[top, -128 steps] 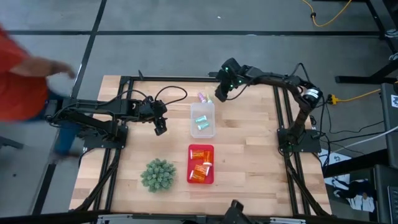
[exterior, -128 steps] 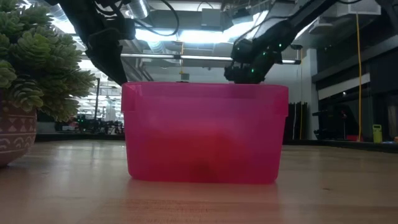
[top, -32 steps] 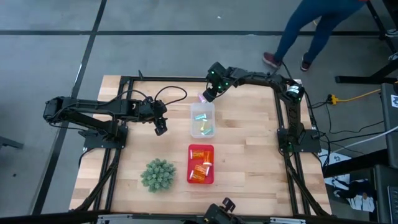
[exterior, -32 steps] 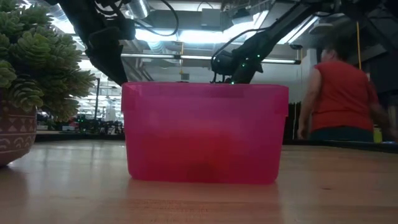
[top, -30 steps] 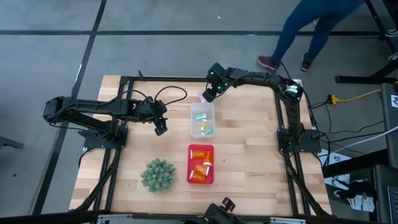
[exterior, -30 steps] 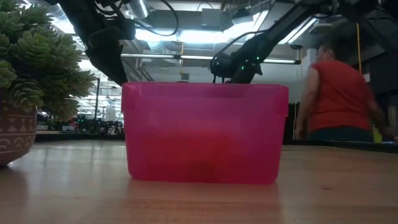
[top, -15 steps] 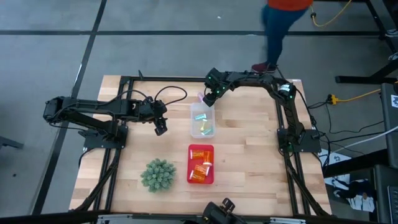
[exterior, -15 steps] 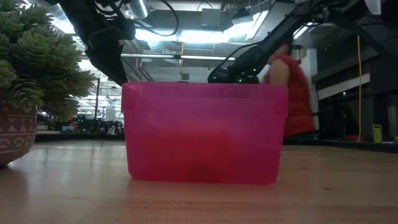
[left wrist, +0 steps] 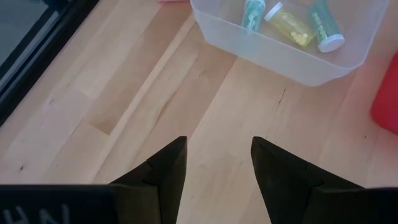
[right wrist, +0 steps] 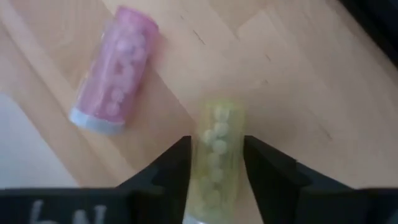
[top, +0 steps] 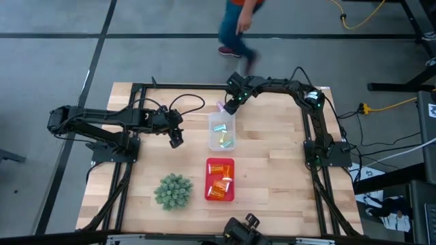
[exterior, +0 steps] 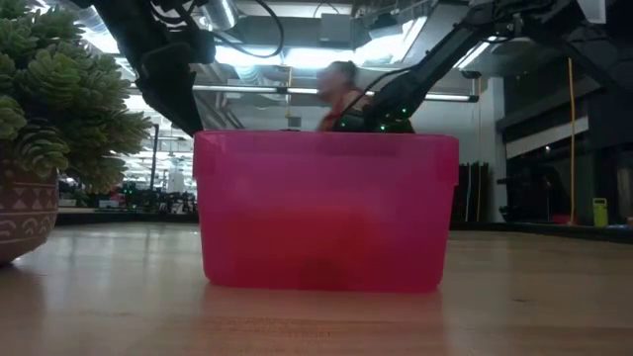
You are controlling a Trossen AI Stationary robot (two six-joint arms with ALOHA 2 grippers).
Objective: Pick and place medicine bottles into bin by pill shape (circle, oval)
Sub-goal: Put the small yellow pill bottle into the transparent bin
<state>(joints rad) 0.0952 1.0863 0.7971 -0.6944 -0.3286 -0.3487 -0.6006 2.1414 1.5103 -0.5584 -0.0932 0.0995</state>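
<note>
- Since the right hand point(right wrist: 214, 163) is sitting low at the far edge of the worktop point(top: 272, 170), its two fingers are straddling a pale yellow-green vial point(right wrist: 216, 155) that's lying flat on the wood. The gap is looking narrow, barely wider than the vial, and both fingers seem to be touching its sides. I'm reading that as closing in on it rather than a finished grab, since nothing's lifted yet.
- Just beside it, a pink vial point(right wrist: 115, 78) is lying on its side too, apart from the fingers and untouched. Round pills are showing through both vials, so I'm guessing they're headed for the same bin.
- Moving outward, the clear bin point(top: 222, 132) is sitting right next to that hand and is already holding a few pastel vials; teal ones and a yellow one are showing in the left wrist view.
- Nearer the front edge, the red bin point(top: 220, 180) is carrying the orange bottles point(top: 219, 184), so the sort is looking mostly done, with these two strays left.
- Off to the side, the left hand point(top: 175, 141) is hanging over bare wood, fingers parted moderately, holding nothing, just waiting.
- Beyond that, a green spiky plant point(top: 172, 191) is sitting near the front, and a person point(top: 236, 27) is walking past behind the worktop.
</note>
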